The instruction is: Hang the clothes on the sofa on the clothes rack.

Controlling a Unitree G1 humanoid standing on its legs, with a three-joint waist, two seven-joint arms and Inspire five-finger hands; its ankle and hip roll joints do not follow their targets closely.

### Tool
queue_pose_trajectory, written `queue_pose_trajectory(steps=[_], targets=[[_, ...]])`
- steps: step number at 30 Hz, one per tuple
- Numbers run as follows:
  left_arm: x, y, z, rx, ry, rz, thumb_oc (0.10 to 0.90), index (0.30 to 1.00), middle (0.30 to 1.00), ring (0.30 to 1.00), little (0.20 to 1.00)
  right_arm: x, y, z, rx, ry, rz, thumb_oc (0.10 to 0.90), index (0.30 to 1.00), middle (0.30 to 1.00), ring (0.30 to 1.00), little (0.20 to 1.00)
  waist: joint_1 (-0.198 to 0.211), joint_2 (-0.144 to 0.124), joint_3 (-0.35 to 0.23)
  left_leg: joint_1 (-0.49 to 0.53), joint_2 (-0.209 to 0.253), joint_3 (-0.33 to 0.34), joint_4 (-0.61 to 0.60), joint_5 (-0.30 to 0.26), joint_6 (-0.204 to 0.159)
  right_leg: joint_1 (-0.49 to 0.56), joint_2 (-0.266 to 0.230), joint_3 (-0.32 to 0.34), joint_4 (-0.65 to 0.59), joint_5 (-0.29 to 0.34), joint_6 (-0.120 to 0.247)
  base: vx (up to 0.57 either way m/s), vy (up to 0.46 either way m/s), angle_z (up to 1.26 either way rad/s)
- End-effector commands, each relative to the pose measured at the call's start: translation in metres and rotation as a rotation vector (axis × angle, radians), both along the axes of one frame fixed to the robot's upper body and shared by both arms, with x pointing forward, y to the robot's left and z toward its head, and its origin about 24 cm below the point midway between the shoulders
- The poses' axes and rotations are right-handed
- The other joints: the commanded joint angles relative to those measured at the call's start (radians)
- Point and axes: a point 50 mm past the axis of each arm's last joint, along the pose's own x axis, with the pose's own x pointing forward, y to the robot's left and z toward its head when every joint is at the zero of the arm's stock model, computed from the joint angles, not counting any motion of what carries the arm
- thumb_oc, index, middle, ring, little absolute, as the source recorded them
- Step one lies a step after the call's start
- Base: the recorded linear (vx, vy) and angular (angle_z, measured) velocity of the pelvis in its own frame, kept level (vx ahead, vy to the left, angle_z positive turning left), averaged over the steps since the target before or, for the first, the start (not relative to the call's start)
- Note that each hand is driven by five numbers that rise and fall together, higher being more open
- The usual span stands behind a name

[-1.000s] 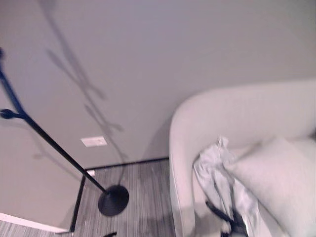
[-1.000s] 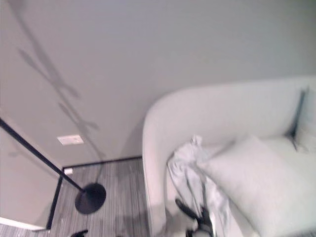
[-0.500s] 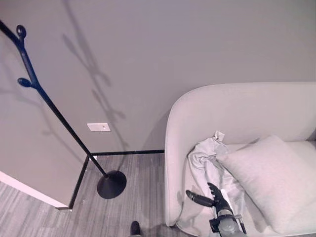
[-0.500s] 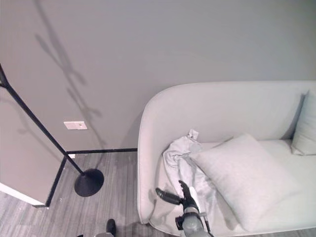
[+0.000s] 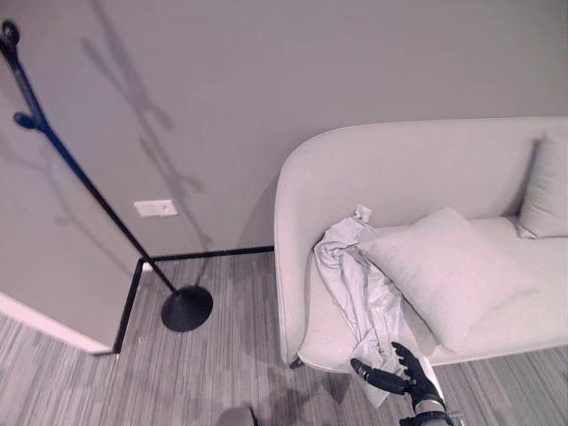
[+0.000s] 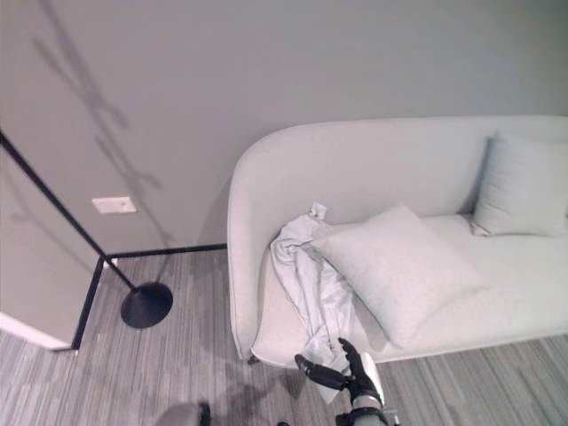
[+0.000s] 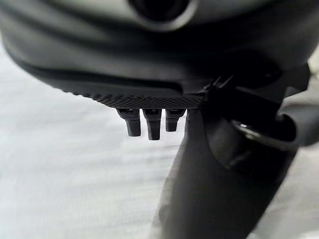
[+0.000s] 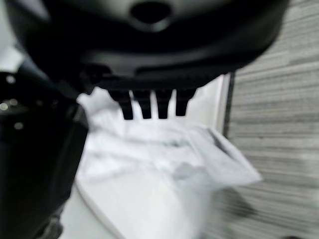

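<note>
The clothes point(image 5: 355, 284) are draped over the sofa's point(image 5: 417, 169) front edge beside a pillow point(image 5: 444, 271). The right hand point(image 5: 404, 374) hovers at the hem, fingers spread, holding nothing. A shallow grab could slip off, and the clothes rack point(image 5: 106, 213) is well apart.

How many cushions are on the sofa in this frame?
2: a large cushion lying beside the garment, and a smaller cushion propped against the sofa backrest farther right. None seem hidden.
</note>
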Motion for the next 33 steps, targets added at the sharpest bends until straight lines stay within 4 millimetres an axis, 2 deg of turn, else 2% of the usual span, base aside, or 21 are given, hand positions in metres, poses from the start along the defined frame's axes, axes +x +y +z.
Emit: queue_pose_trajectory(steps=[1,3,4,5,6,9,11,12,13,14,15,16,17,18,19,20,21,23,28,33], targets=[[0.054,-0.021,0.002,-0.056,-0.176,-0.09,0.8,0.9,0.9,0.9,0.9,0.043,0.01,0.025,0.052,-0.201,0.019,0.8,0.9,0.9,0.9,0.9,0.031,-0.044,-0.033,-0.03,-0.026,-0.004,-0.054,0.052,0.008,-0.009,0.042,0.013,0.014,-0.027,-0.003,0.06,0.111,0.29],[0.066,-0.02,0.005,-0.058,-0.228,-0.085,0.8,0.9,0.9,0.9,0.9,0.042,0.006,0.021,0.034,-0.179,-0.008,0.8,0.9,0.9,0.9,0.9,0.031,-0.031,-0.037,-0.016,-0.033,0.001,-0.096,0.063,0.01,-0.017,0.034,0.008,0.024,-0.027,0.007,0.01,0.087,0.23],[0.066,-0.02,0.005,-0.058,-0.228,-0.085,0.8,0.9,0.9,0.9,0.9,0.042,0.006,0.021,0.034,-0.179,-0.008,0.8,0.9,0.9,0.9,0.9,0.032,-0.031,-0.036,-0.014,-0.033,0.001,-0.098,0.064,0.01,-0.018,0.034,0.009,0.025,-0.028,0.007,-0.01,0.075,0.09],[0.071,-0.021,0.006,-0.062,-0.246,-0.089,0.8,0.9,0.9,0.9,0.9,0.044,0.005,0.021,0.019,-0.18,-0.018,0.8,0.9,0.9,0.9,0.9,0.034,-0.022,-0.033,-0.006,-0.035,0.007,-0.113,0.067,0.014,-0.03,0.03,0.006,0.05,-0.029,0.011,-0.06,0.104,0.04],[0.076,-0.023,0.007,-0.066,-0.254,-0.118,0.8,0.9,0.9,0.9,0.9,0.056,0.001,0.027,-0.018,-0.211,-0.048,0.8,0.9,0.9,0.9,0.9,0.037,-0.006,-0.017,0.001,-0.031,0.033,-0.128,0.071,0.022,-0.091,0.027,-0.002,0.161,-0.035,0.027,-0.08,0.104,-0.08],[0.076,-0.021,0.007,-0.062,-0.246,-0.107,0.8,0.9,0.9,0.9,0.9,0.063,0.002,0.03,-0.018,-0.232,-0.076,0.8,0.9,0.9,0.9,0.9,0.045,0.003,-0.01,0.002,-0.023,0.05,-0.134,0.072,0.024,-0.118,-0.004,-0.034,0.195,-0.028,0.044,-0.04,0.001,-0.41],[0.075,-0.018,0.007,-0.055,-0.249,-0.075,0.8,0.9,0.9,0.9,0.9,0.063,-0.001,0.029,-0.027,-0.227,-0.105,0.8,0.9,0.9,0.9,0.9,0.052,0.009,-0.008,-0.001,-0.007,0.056,-0.133,0.073,0.022,-0.122,-0.054,-0.054,0.188,-0.012,0.047,-0.03,-0.149,-0.34],[0.074,-0.018,0.007,-0.055,-0.245,-0.064,0.8,0.9,0.9,0.9,0.9,0.06,-0.006,0.028,-0.031,-0.216,-0.138,0.8,0.9,0.9,0.9,0.9,0.053,0.014,-0.008,-0.007,0.009,0.052,-0.133,0.072,0.015,-0.119,-0.115,-0.04,0.162,0.024,0.06,-0.03,-0.233,-0.08],[0.072,-0.016,0.007,-0.051,-0.24,-0.059,0.8,0.9,0.9,0.9,0.9,0.06,-0.008,0.028,-0.04,-0.214,-0.141,0.8,0.9,0.9,0.9,0.9,0.054,0.012,-0.013,-0.009,0.015,0.051,-0.133,0.069,0.01,-0.115,-0.157,-0.033,0.146,0.059,0.071,-0.02,-0.184,0.07],[0.072,-0.016,0.007,-0.051,-0.24,-0.059,0.8,0.9,0.9,0.9,0.9,0.059,-0.008,0.028,-0.04,-0.213,-0.141,0.8,0.9,0.9,0.9,0.9,0.055,0.012,-0.012,-0.008,0.014,0.052,-0.133,0.067,0.011,-0.112,-0.157,-0.033,0.143,0.06,0.072,0.02,-0.372,0.12],[0.069,-0.013,0.007,-0.036,-0.228,-0.044,0.8,0.9,0.9,0.9,0.9,0.054,-0.01,0.023,-0.043,-0.185,-0.169,0.8,0.9,0.9,0.9,0.9,0.058,-0.006,-0.022,-0.003,0.04,0.041,-0.132,0.057,-0.008,-0.105,-0.28,-0.001,0.07,0.187,0.107,0.04,-0.549,0.0],[0.066,-0.007,0.007,-0.02,-0.219,-0.031,0.8,0.9,0.9,0.9,0.9,0.049,-0.009,0.019,-0.033,-0.164,-0.182,0.8,0.9,0.9,0.9,0.9,0.055,-0.031,-0.028,0.003,0.06,0.033,-0.133,0.056,-0.026,-0.104,-0.318,0.067,0.037,0.253,0.132,0.05,-0.795,-0.05],[0.062,-0.001,0.007,-0.002,-0.21,-0.012,0.8,0.9,0.9,0.9,0.9,0.044,-0.007,0.014,-0.025,-0.138,-0.18,0.8,0.9,0.9,0.9,0.9,0.061,-0.059,-0.035,0.009,0.079,0.035,-0.136,0.064,-0.045,-0.095,-0.314,0.098,0.019,0.256,0.149,0.02,-0.749,-0.13],[0.056,0.007,0.008,0.025,-0.2,0.019,0.8,0.9,0.9,0.9,0.9,0.041,-0.003,0.011,-0.019,-0.121,-0.162,0.8,0.9,0.9,0.9,0.9,0.077,-0.09,-0.045,0.01,0.112,0.04,-0.136,0.073,-0.074,-0.083,-0.292,0.077,0.003,0.208,0.171,0.0,-0.628,0.07],[0.054,0.008,0.008,0.031,-0.2,0.037,0.8,0.9,0.9,0.9,0.9,0.04,-0.001,0.011,-0.022,-0.114,-0.146,0.8,0.9,0.9,0.9,0.9,0.081,-0.095,-0.046,0.005,0.135,0.04,-0.136,0.085,-0.089,-0.077,-0.272,0.066,-0.007,0.183,0.17,-0.04,-0.507,-0.03],[0.053,0.007,0.007,0.031,-0.201,0.053,0.8,0.9,0.9,0.9,0.9,0.039,-0.002,0.012,-0.031,-0.114,-0.131,0.8,0.9,0.9,0.9,0.9,0.082,-0.092,-0.046,-0.007,0.164,0.036,-0.136,0.102,-0.104,-0.069,-0.247,0.055,-0.02,0.161,0.163,-0.14,-0.513,-0.1],[0.053,-0.005,0.005,0.008,-0.192,0.025,0.8,0.9,0.9,0.9,0.9,0.038,-0.008,0.011,-0.053,-0.106,-0.13,0.8,0.9,0.9,0.9,0.9,0.08,-0.071,-0.041,-0.049,0.22,0.03,-0.136,0.146,-0.129,-0.052,-0.18,0.013,-0.049,0.099,0.142,-0.18,-0.45,-0.23],[0.06,-0.013,0.005,-0.004,-0.205,-0.052,0.8,0.9,0.9,0.9,0.9,0.034,-0.017,0.011,-0.046,-0.1,-0.169,0.8,0.9,0.9,0.9,0.9,0.071,-0.038,-0.041,-0.092,0.249,0.012,-0.136,0.179,-0.145,-0.03,-0.133,-0.023,-0.079,0.07,0.129,-0.15,-0.26,0.32],[0.056,-0.017,0.004,-0.023,-0.188,-0.079,0.8,0.9,0.9,0.9,0.9,0.029,-0.016,0.003,0.01,-0.055,-0.172,0.8,0.9,0.9,0.9,0.9,0.063,-0.006,-0.05,-0.096,0.246,-0.001,-0.136,0.17,-0.146,-0.017,-0.127,-0.035,-0.081,0.063,0.125,0.01,-0.001,0.2],[0.053,-0.015,0.003,-0.032,-0.172,-0.096,0.8,0.9,0.9,0.9,0.9,0.036,-0.003,-0.004,0.068,-0.016,-0.121,0.8,0.9,0.9,0.9,0.9,0.071,0.005,-0.051,-0.076,0.225,-0.001,-0.136,0.143,-0.141,-0.011,-0.16,-0.037,-0.081,0.074,0.135,0.06,0.089,0.17]])
